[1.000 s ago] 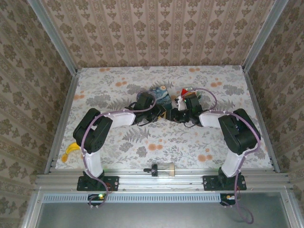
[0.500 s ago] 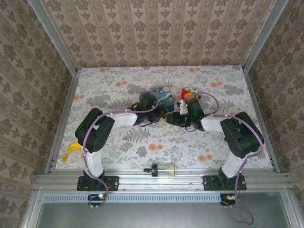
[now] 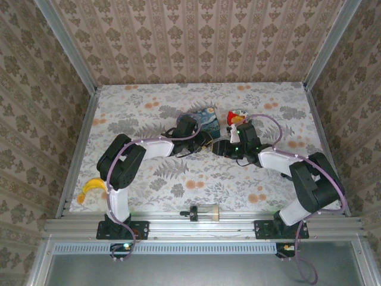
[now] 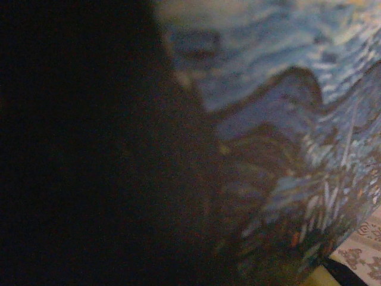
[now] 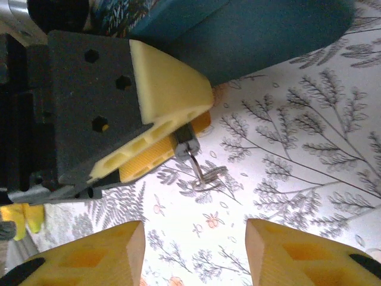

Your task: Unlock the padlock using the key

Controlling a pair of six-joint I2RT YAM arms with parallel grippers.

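In the right wrist view my left gripper (image 5: 196, 122) is shut on the tiny dark padlock (image 5: 186, 144), just above the tablecloth. A thin metal piece that looks like the key (image 5: 194, 161) sticks down from the padlock, and a wire ring (image 5: 208, 174) rests on the cloth. I cannot tell whether it sits in the keyhole. My right gripper (image 5: 193, 232) stands open a short way in front of it, nothing between its yellow fingers (image 5: 101, 256). In the top view the two grippers, left (image 3: 206, 143) and right (image 3: 222, 148), face each other at mid-table.
The blue swirl-painted box (image 3: 202, 118) lies right behind the left gripper, and its side (image 4: 286, 95) looms close in the left wrist view. A red and white object (image 3: 236, 117) lies beside it. A banana (image 3: 92, 187) sits at the left edge, and a small clear object (image 3: 205, 211) on the front rail.
The right arm's elbow has swung out to the right and lower, while its gripper stayed near the left one. The left arm shifted slightly, still by the blue box.
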